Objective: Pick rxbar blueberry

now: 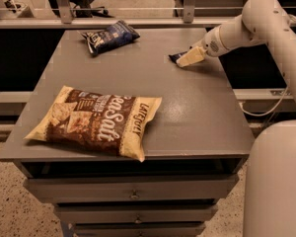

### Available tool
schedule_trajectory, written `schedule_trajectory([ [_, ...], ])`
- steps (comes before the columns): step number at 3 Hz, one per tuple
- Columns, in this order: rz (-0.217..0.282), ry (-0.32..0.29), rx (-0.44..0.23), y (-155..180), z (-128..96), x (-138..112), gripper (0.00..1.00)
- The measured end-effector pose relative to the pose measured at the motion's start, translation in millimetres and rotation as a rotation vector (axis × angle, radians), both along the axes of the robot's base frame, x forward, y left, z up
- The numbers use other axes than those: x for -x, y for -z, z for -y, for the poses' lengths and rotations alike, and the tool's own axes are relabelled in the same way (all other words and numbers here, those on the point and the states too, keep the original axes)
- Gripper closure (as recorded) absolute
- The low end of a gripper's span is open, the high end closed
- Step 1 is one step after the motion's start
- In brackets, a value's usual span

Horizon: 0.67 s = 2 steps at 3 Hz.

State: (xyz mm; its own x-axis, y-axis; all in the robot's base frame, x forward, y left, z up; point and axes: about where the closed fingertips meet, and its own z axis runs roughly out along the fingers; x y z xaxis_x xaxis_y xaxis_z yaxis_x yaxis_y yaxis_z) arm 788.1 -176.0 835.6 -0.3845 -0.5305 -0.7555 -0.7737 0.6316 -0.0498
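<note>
The rxbar blueberry (176, 57) is a small dark navy bar lying flat near the table's right edge, toward the back. Only its left end shows; the rest is hidden under my gripper. My gripper (189, 58) reaches in from the right on the white arm (246, 26), and its cream fingers (191, 57) lie low over the bar, touching or nearly touching the tabletop.
A dark blue snack bag (108, 36) lies at the back left of the grey table (187, 107). A big brown-and-cream sea salt chip bag (96, 121) lies at the front left. Drawers sit below the tabletop. A metal rail (138, 9) runs behind the table.
</note>
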Motion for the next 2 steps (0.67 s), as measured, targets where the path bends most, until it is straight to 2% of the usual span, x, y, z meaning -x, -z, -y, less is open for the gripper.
schedule_trajectory([
  [1, 0.071, -0.078, -0.022, -45, -13, 33, 1.0],
  [2, 0.249, -0.178, -0.042, -124, -19, 108, 1.0],
])
